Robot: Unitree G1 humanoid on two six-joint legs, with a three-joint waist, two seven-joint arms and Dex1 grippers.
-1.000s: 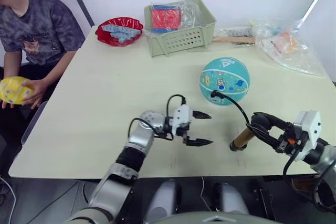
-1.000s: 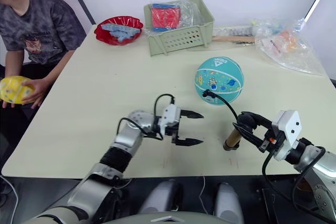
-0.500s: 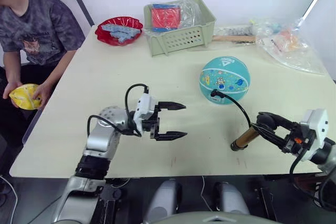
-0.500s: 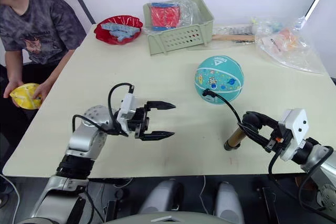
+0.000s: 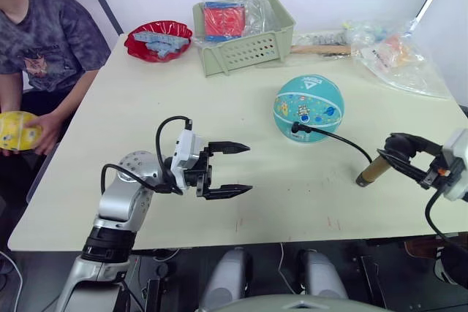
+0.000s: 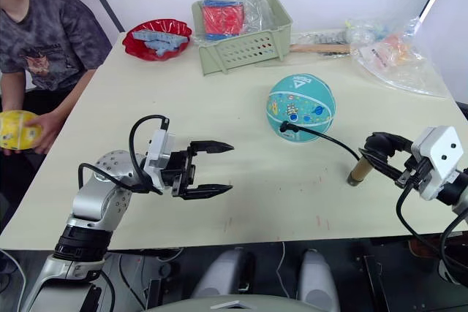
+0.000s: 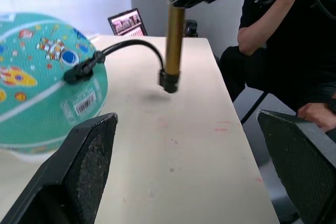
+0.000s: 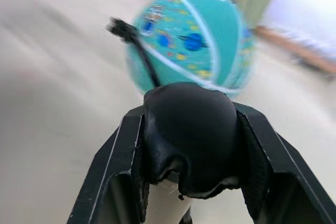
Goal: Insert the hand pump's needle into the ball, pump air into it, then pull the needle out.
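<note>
The teal ball rests on the table right of centre. The needle's black fitting sits against the ball's near side, and the pin itself is hidden. A thin black hose runs from the fitting to the gold hand pump, which is held tilted with its lower end above the table. My right gripper is shut on the pump's black handle. My left gripper hovers open and holding nothing to the left of the ball, its fingers pointing toward the ball and pump.
A green basket with red packets, a red bowl, a wooden-handled tool and plastic bags line the far edge. A person at the table's left side holds a yellow ball.
My right gripper carried the pump to the right, drawing the hose straighter while the fitting stayed at the ball. My left gripper pulled back to the left, still open.
</note>
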